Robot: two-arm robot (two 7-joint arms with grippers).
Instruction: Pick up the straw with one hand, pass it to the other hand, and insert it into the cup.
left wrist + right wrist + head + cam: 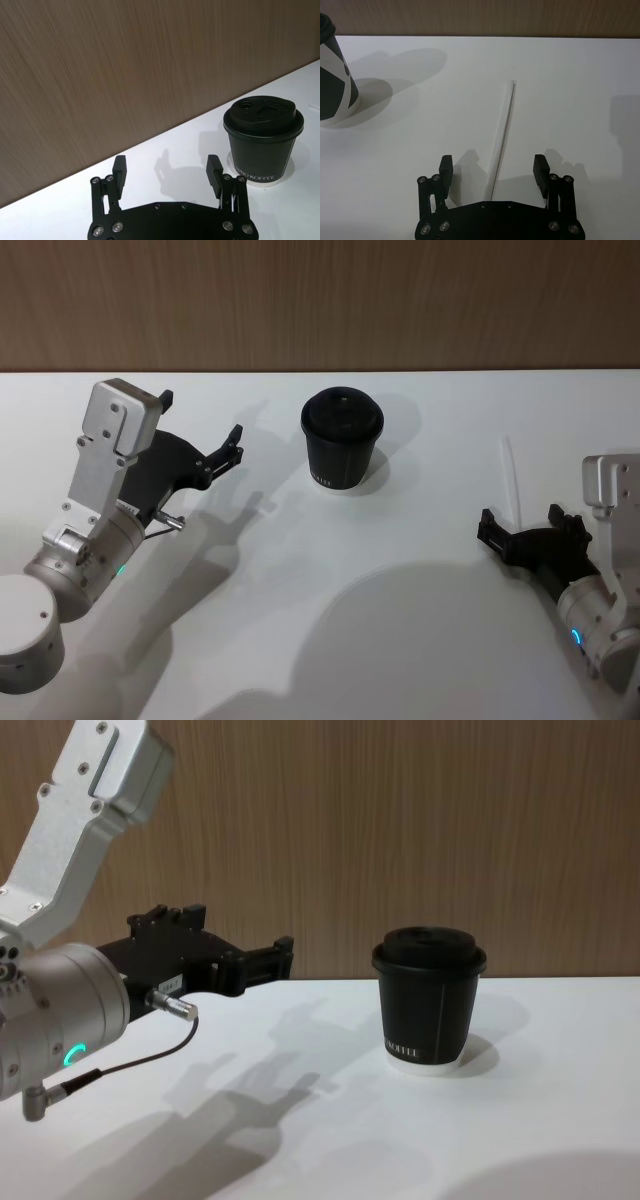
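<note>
The white straw (pixel 512 478) lies flat on the white table, to the right of the cup. My right gripper (pixel 525 522) is open at the straw's near end. In the right wrist view the straw (pixel 503 132) runs between the spread fingers (pixel 446 169) of the right gripper (pixel 492 167) and passes under its palm. The black lidded cup (pixel 342 440) stands upright at the table's middle back. My left gripper (pixel 200 422) hovers open to the left of the cup, holding nothing. Its wrist view shows that gripper (pixel 166 169) with the cup (pixel 262 137) off to its right. The chest view has this gripper (pixel 240 935) well left of the cup (pixel 430 1000).
The white table (pixel 400 620) ends at a brown wood-grain wall (pixel 320 300) just behind the cup. A thin dark cable (pixel 130 1065) loops under the left arm. Bare tabletop spreads in front of the cup and between the two arms.
</note>
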